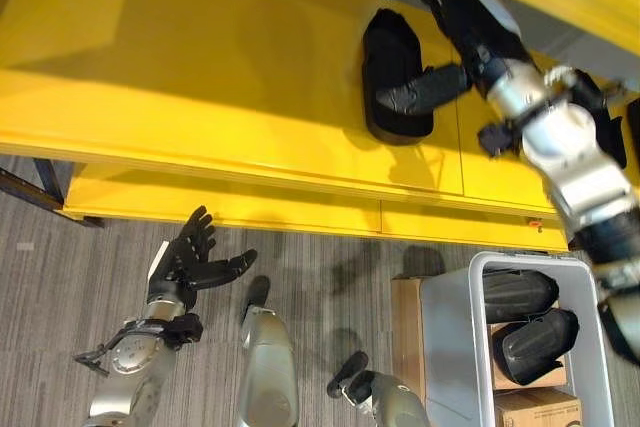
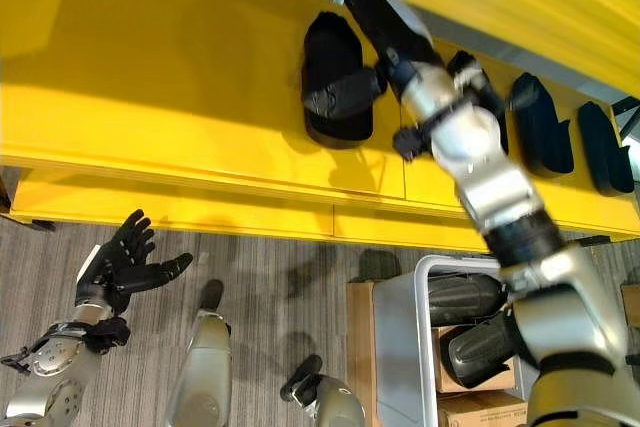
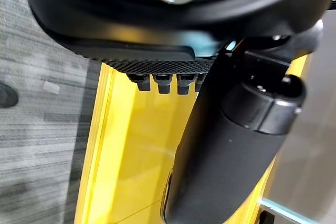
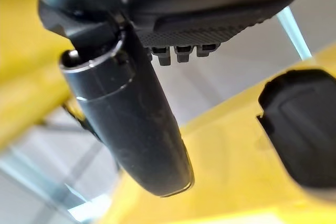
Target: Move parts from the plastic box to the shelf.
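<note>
A black part (image 1: 392, 57) lies on the yellow shelf (image 1: 200, 77). My right hand (image 1: 452, 9) reaches in over the shelf just right of it, open, fingers straight under the upper shelf board. Its thumb (image 1: 425, 89) stretches across the part's near end. In the right wrist view the part (image 4: 304, 129) lies on the yellow board beside the straight thumb (image 4: 131, 114). The white plastic box (image 1: 478, 277) stands at the lower right on the floor with two black parts (image 1: 520, 294) (image 1: 535, 345) inside. My left hand (image 1: 195, 257) hangs open low on the left above the floor.
Three more black parts (image 2: 540, 127) (image 2: 603, 150) lie further right on the shelf. Cardboard boxes (image 1: 405, 312) (image 1: 535, 409) stand beside and inside the plastic box. The shelf's left half is bare yellow board. Grey carpet floor (image 1: 80, 277) runs in front of the shelf.
</note>
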Controlling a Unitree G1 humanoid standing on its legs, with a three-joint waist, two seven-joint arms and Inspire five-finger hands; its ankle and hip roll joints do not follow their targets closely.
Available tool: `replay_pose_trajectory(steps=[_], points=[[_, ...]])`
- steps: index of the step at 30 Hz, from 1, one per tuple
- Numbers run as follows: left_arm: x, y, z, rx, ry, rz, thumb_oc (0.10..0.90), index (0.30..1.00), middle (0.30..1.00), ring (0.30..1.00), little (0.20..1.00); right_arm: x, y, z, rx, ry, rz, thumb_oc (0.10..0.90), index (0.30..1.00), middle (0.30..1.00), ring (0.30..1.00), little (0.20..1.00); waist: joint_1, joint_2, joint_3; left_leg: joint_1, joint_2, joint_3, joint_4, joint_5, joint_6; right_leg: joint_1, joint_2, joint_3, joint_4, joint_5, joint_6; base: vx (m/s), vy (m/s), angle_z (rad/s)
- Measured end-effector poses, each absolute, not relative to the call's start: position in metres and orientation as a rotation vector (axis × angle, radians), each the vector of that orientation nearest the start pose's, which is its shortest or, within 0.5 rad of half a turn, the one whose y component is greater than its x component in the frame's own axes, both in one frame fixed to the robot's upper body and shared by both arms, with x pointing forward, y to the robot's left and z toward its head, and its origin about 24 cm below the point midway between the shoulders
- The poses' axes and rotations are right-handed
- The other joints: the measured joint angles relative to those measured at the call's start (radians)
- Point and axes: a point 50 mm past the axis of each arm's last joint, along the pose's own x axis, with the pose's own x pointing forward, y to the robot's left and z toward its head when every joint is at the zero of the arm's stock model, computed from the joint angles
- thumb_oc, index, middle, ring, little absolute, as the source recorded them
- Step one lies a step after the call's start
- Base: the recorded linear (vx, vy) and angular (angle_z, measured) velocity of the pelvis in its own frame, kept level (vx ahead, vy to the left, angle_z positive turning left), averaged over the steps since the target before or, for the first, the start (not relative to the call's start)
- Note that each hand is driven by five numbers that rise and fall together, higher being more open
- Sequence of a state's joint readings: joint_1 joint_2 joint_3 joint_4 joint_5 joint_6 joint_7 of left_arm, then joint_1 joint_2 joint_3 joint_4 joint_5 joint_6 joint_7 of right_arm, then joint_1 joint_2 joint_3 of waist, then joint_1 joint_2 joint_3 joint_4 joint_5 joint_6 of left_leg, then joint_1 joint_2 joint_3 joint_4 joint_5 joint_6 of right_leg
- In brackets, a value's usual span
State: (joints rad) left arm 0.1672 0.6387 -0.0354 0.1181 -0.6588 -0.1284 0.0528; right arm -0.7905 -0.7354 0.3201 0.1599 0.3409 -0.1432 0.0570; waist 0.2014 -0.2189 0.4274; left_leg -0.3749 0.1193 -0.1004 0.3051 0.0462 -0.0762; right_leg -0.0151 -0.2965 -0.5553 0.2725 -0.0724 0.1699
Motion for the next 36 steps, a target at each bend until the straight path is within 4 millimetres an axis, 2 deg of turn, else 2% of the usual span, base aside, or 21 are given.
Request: replay_pose_trajectory(steps=[1,2,5,8,13,15,18,21,23,25,29,30,31,34,36], points=[[0.209,0.285,0.028,-0.013,0.164,0.149,0.900,1.000,1.000,1.000,1.000,0.336,-0.170,0.243,-0.425,-0.595,0.330,0.900,1.000,1.000,1.000,1.000,-0.009,0.002,-0.023,0.012,-0.002,0.008,-0.013,0.001,0.001,0.012,0.001,0.001,-0.022,0.010,0.004,0.07,0.035,-0.08],[0.206,0.280,0.023,-0.036,0.175,0.151,0.900,1.000,1.000,1.000,1.000,0.333,-0.170,0.228,-0.400,-0.554,0.345,0.900,1.000,1.000,1.000,1.000,-0.034,0.022,-0.063,0.014,-0.004,0.013,-0.015,0.001,0.007,0.021,0.005,-0.001,-0.048,0.023,0.005,0.10,0.051,-0.11],[0.205,0.270,0.016,-0.088,0.176,0.151,0.900,1.000,1.000,1.000,1.000,0.324,-0.169,0.196,-0.250,-0.490,0.345,0.900,1.000,1.000,1.000,1.000,-0.056,0.041,-0.108,0.064,-0.005,0.035,-0.047,0.004,0.013,0.064,0.009,0.007,-0.100,0.040,0.006,0.07,0.054,-0.13],[0.190,0.266,-0.004,-0.127,0.255,0.187,0.900,1.000,1.000,1.000,1.000,0.312,-0.161,0.156,-0.107,-0.389,0.353,0.900,1.000,1.000,1.000,1.000,-0.072,0.054,-0.168,0.112,-0.003,0.063,-0.084,0.002,0.011,0.090,0.011,0.029,-0.134,0.048,0.008,0.03,0.046,-0.20],[0.182,0.254,-0.015,-0.165,0.279,0.179,0.900,1.000,1.000,1.000,1.000,0.302,-0.157,0.138,-0.083,-0.333,0.396,0.900,1.000,1.000,1.000,1.000,-0.096,0.078,-0.190,0.152,0.008,0.097,-0.102,0.007,0.004,0.091,0.015,0.065,-0.152,0.057,0.006,-0.01,0.047,-0.25],[0.168,0.256,-0.024,-0.196,0.310,0.231,0.900,1.000,1.000,1.000,1.000,0.296,-0.142,0.130,-0.023,-0.318,0.454,0.900,1.000,1.000,1.000,1.000,-0.087,0.084,-0.203,0.184,0.023,0.148,-0.091,-0.016,-0.003,0.075,0.016,0.140,-0.172,0.068,-0.002,-0.03,0.041,-0.81],[0.161,0.258,-0.030,-0.210,0.333,0.259,0.900,1.000,1.000,1.000,1.000,0.292,-0.140,0.127,-0.027,-0.308,0.489,0.900,1.000,1.000,1.000,1.000,-0.095,0.090,-0.211,0.200,0.024,0.184,-0.085,-0.026,-0.001,0.078,0.017,0.175,-0.208,0.101,0.000,-0.02,0.048,-0.53],[0.160,0.257,-0.031,-0.216,0.335,0.260,0.900,1.000,1.000,1.000,1.000,0.280,-0.147,0.116,-0.002,-0.275,0.473,0.900,1.000,1.000,1.000,1.000,-0.102,0.091,-0.216,0.200,0.019,0.201,-0.087,-0.034,0.004,0.085,0.014,0.193,-0.242,0.126,-0.004,0.04,0.071,-0.11],[0.163,0.255,-0.031,-0.207,0.335,0.249,0.900,1.000,1.000,1.000,1.000,0.265,-0.155,0.106,0.030,-0.257,0.447,0.900,1.000,1.000,1.000,1.000,-0.106,0.090,-0.222,0.200,0.012,0.191,-0.098,-0.030,0.008,0.103,0.010,0.173,-0.251,0.127,-0.002,0.04,0.078,0.27],[0.159,0.255,-0.035,-0.182,0.356,0.250,0.900,1.000,1.000,1.000,1.000,0.243,-0.163,0.084,0.073,-0.182,0.403,0.900,1.000,1.000,1.000,1.000,-0.124,0.079,-0.257,0.202,-0.003,0.179,-0.124,-0.018,0.012,0.112,0.003,0.153,-0.258,0.125,-0.003,0.03,0.072,0.24],[0.154,0.257,-0.040,-0.175,0.380,0.262,0.900,1.000,1.000,1.000,1.000,0.226,-0.175,0.063,0.093,-0.106,0.326,0.900,1.000,1.000,1.000,1.000,-0.151,0.071,-0.295,0.210,-0.019,0.181,-0.168,0.010,0.018,0.095,-0.011,0.141,-0.254,0.122,0.001,0.03,0.157,0.07],[0.153,0.257,-0.041,-0.174,0.385,0.267,0.900,1.000,1.000,1.000,1.000,0.218,-0.177,0.054,0.128,-0.075,0.284,0.900,1.000,1.000,1.000,1.000,-0.157,0.065,-0.297,0.219,-0.028,0.190,-0.166,0.013,0.026,0.091,-0.030,0.149,-0.248,0.118,0.007,0.02,0.224,-0.09],[0.148,0.256,-0.044,-0.185,0.400,0.281,0.900,1.000,1.000,1.000,1.000,0.211,-0.181,0.048,0.157,-0.059,0.238,0.900,1.000,1.000,1.000,1.000,-0.162,0.064,-0.298,0.222,-0.038,0.204,-0.142,-0.005,0.048,0.092,-0.047,0.159,-0.235,0.114,0.012,0.00,0.194,-0.29],[0.131,0.254,-0.052,-0.173,0.447,0.303,0.900,1.000,1.000,1.000,1.000,0.188,-0.201,0.029,0.158,0.028,0.116,0.900,1.000,1.000,1.000,1.000,-0.176,0.068,-0.304,0.226,-0.070,0.246,-0.089,-0.061,0.066,0.093,-0.094,0.213,-0.211,0.135,0.006,0.00,0.160,-0.35],[0.130,0.262,-0.051,-0.140,0.448,0.329,0.900,1.000,1.000,1.000,1.000,0.185,-0.203,0.021,0.170,0.058,0.086,0.900,1.000,1.000,1.000,1.000,-0.201,0.064,-0.306,0.221,-0.086,0.260,-0.085,-0.065,0.070,0.064,-0.107,0.220,-0.192,0.176,-0.022,0.01,0.341,-0.16]])
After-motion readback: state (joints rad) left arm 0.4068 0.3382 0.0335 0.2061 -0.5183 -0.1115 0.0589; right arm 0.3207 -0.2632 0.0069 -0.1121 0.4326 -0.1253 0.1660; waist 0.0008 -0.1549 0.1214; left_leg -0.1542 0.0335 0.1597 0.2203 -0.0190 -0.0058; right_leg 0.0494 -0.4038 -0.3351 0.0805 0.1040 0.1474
